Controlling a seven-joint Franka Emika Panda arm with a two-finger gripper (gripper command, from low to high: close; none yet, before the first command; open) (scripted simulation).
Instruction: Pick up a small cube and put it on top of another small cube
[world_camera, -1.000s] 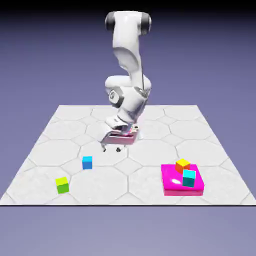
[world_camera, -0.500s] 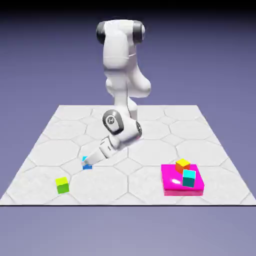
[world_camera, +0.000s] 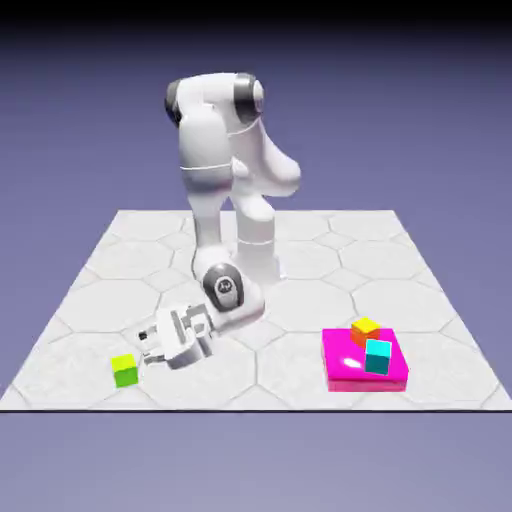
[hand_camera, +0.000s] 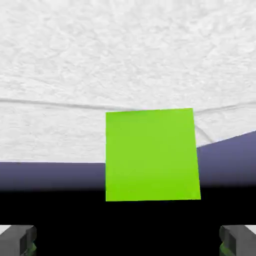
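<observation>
Blue-violet backdrop surrounds a pale table (world_camera: 300, 240) patterned with hexagonal tiles, on which everything stands. At the arm's low end, the end effector (world_camera: 147, 346) is seen lying nearly level just above the table, its jaws spread wide and holding nothing; in the hand view the two grey fingertips (hand_camera: 18, 239) are set far apart at the bottom corners, with empty space between them. Directly ahead of it the small cube (world_camera: 125, 370) is found, lime-green with a yellower top, resting on the table near the front edge toward the exterior view's left. It is just beside the fingertips but is not yet enclosed; in the hand view its green face (hand_camera: 151, 155) is centred between the fingertips, slightly beyond them.

Farther out, toward the exterior view's right, a magenta slab (world_camera: 365, 362) is seen carrying an orange cube (world_camera: 365, 329) and a teal cube (world_camera: 378, 355), the two touching or nearly so.

As for progress, only the approach is judged to be under way: nothing has been grasped, lifted or stacked. What remains is judged to be the closing of the jaws on the lime-green cube, its lift, its carriage to another small cube, and its release on top.
</observation>
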